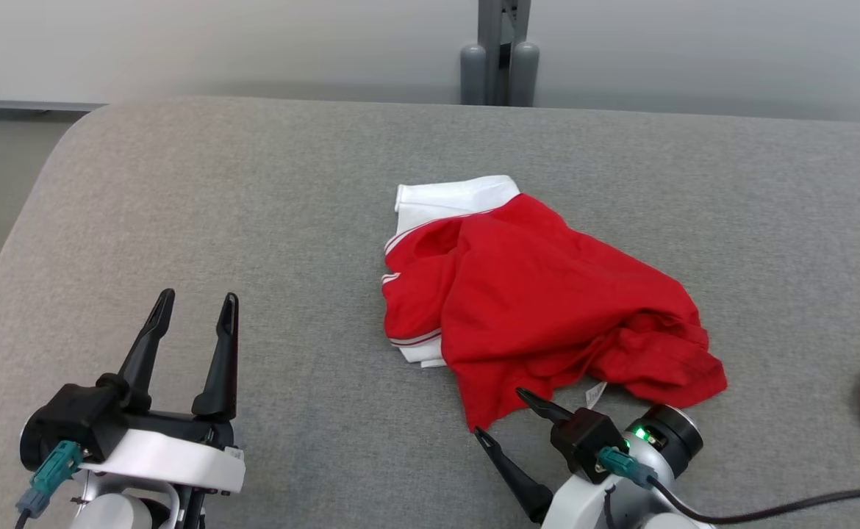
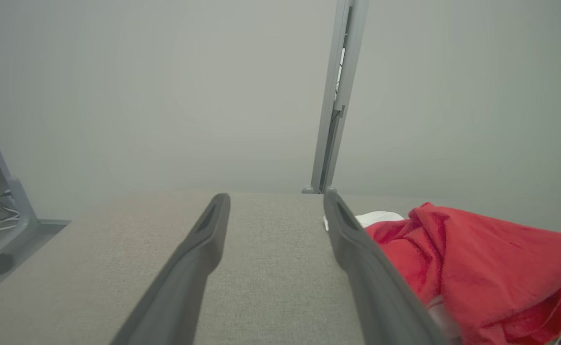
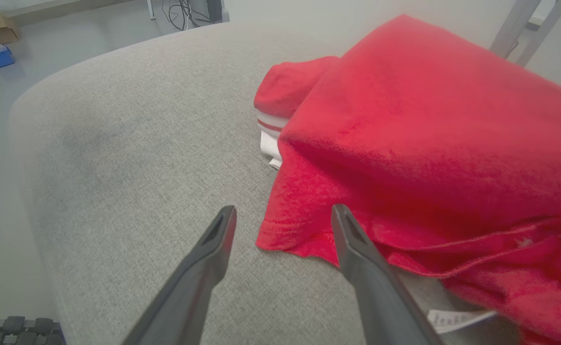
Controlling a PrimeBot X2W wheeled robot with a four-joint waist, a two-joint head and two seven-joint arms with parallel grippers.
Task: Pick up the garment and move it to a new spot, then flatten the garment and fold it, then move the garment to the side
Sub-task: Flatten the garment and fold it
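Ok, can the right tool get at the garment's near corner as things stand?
Probably yes: the right tool stands open with the red garment's near corner between its fingers, nothing in the way.

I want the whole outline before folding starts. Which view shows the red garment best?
The head view: the whole red garment lies in frame on the grey surface. The right wrist view shows its near corner and hem close up; the left wrist view, one side, cropped.
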